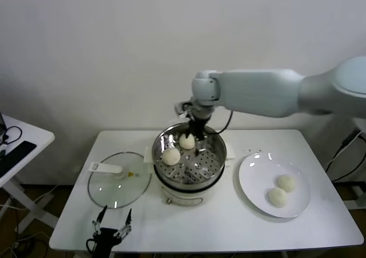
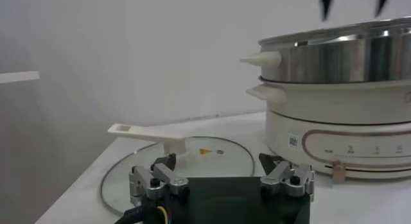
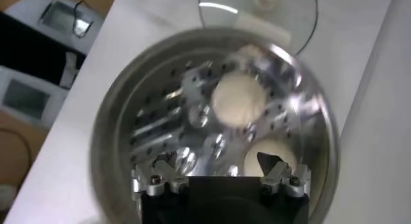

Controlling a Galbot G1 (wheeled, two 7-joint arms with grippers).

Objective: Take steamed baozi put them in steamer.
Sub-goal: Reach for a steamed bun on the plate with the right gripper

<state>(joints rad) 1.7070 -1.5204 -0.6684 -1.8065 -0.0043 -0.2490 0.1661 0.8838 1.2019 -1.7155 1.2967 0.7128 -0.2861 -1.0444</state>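
Right tool point(image 1: 195, 137) hangs over the steamer point(image 1: 220, 155), fingers spread and gripping nothing, just above a baozi point(image 1: 187, 141) at the far side, so that bun looks freshly set down. Second bun point(image 1: 171, 155) lies beside it on the perforated floor. Two more point(image 1: 286, 182) point(image 1: 277, 197) wait on the plate point(image 1: 254, 178): four in all. Left tool point(image 1: 112, 224) idles open at the table point(image 1: 229, 223) edge near the glass lid point(image 1: 108, 192)

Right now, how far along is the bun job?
About halfway. Done: two baozi sit in the steamer. In hand: nothing; the right claw hangs open over the basket beside the far bun. Left: two buns on the white plate. The left claw waits open by the glass lid.
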